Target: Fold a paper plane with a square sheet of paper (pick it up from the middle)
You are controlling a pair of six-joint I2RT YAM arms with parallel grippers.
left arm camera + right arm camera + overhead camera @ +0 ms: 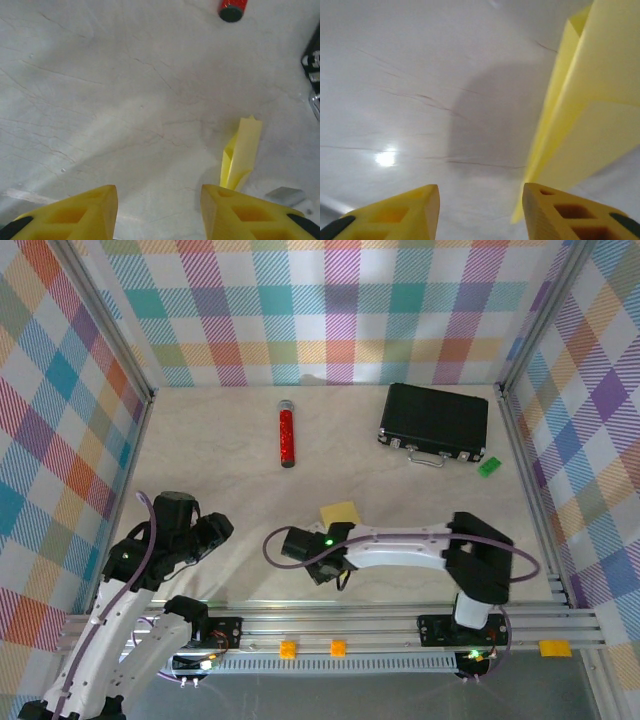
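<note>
Mid-table, the paper plane (creased) is seen beside the right gripper, jaws parted like the left gripper's.

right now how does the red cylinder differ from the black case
The red cylinder is slim and red with dark ends; the black case is a wide, flat box. The case is far bigger and has a metal handle on its near edge; the cylinder has none. Both lie apart on the far half of the table.
</note>
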